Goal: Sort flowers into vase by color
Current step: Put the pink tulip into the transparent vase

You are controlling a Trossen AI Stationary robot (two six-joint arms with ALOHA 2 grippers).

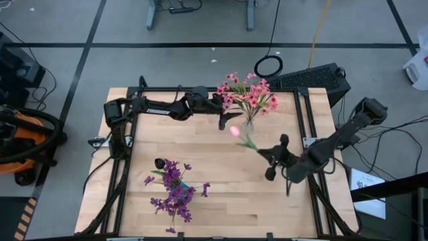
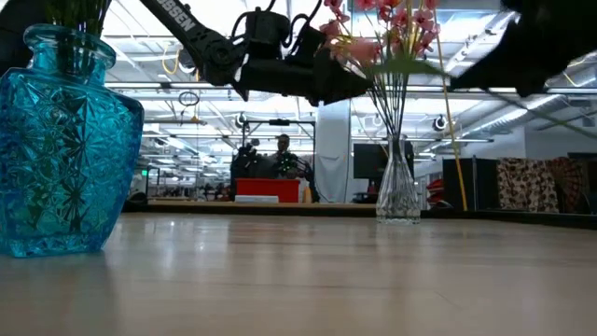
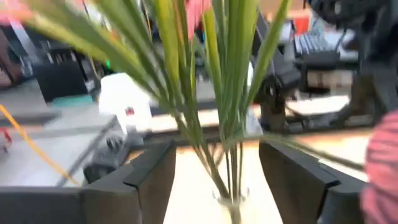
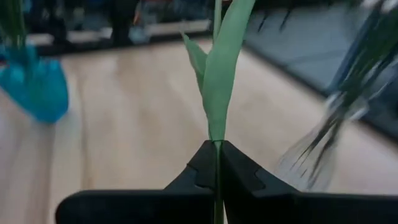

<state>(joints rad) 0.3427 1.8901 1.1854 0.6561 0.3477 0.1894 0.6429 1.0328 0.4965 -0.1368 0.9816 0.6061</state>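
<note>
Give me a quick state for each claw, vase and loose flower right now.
Left claw: open, fingers either side of the stems above the clear vase.
Right claw: shut on the pink bud's stem.
Pink bud: held off the table, beside the clear vase.
Clear vase: upright, holding pink flowers.
Blue vase: upright, holding purple flowers.

The middle of the desk (image 1: 200,144) lies bare, an open lane between the blue vase (image 1: 175,189) of purple flowers (image 1: 172,194) near the front edge and the clear vase (image 1: 249,124) of pink flowers (image 1: 246,94) at the back. The left gripper (image 1: 224,119) hangs just beside the clear vase with its jaws spread around the green stems (image 3: 230,93), crowding that side. The right gripper (image 1: 262,151), pinched on a pink bud's stem (image 4: 219,93), blocks the approach from the right.
</note>
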